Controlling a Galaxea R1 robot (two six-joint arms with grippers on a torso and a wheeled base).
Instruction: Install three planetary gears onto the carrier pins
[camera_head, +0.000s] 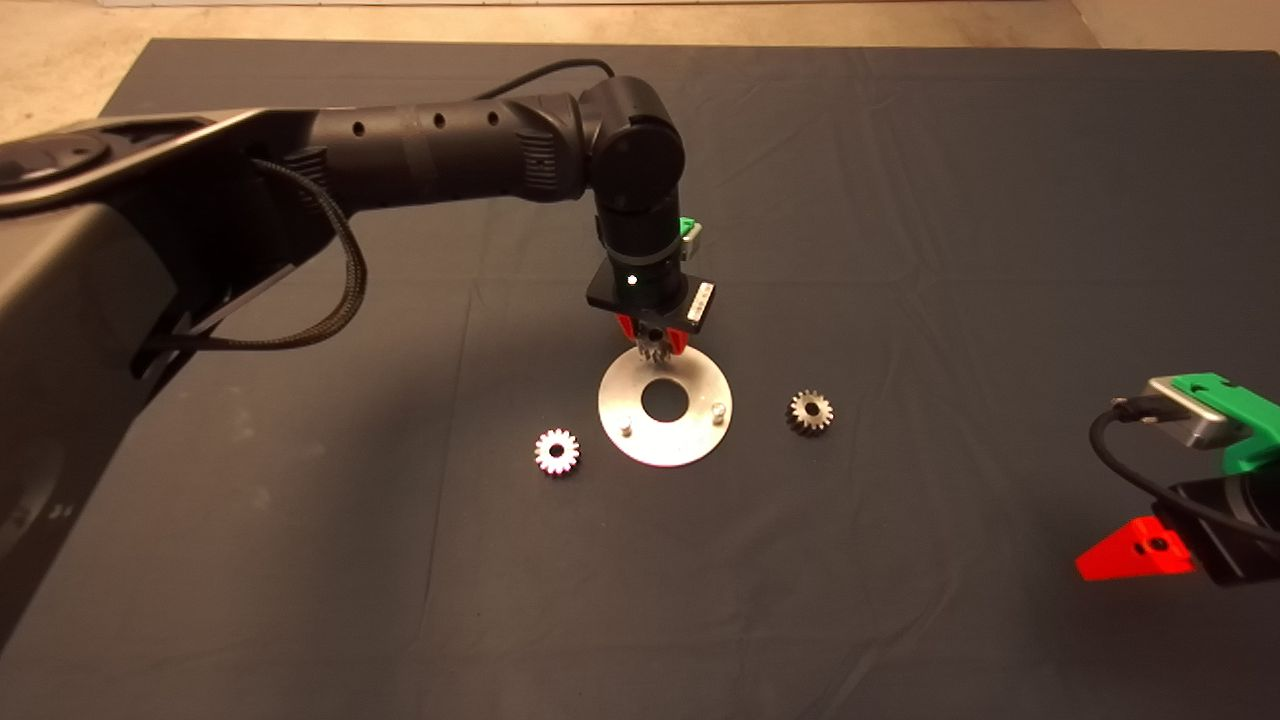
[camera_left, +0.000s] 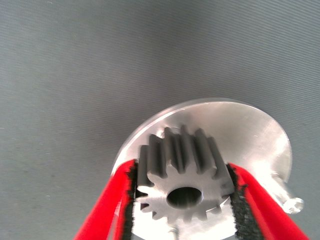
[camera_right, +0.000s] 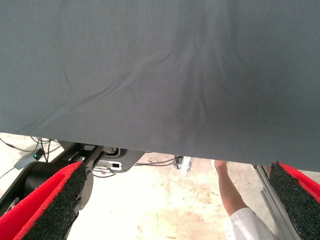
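My left gripper (camera_head: 657, 343) pinches one small grey metal spur gear (camera_left: 182, 182) just above the shiny round carrier disc (camera_head: 690, 440); none seated yet. Two gears wait either side: (camera_head: 557, 452), (camera_head: 810, 411). Right gripper (camera_head: 1135, 552) parked, spread

Disc (camera_head: 665, 425): middle of the mat (camera_head: 900, 200)
Pins: two near the disc's front rim, left pin (camera_head: 624, 427) and right pin (camera_head: 718, 410)
Left gripper (camera_head: 655, 345): over the disc's far rim, clamping a gear (camera_left: 182, 180)
Second gear (camera_head: 557, 452): on the mat, just left of the disc
Third gear (camera_head: 810, 411): on the mat, right of the disc
Right gripper (camera_head: 1135, 550): lower right edge, well apart
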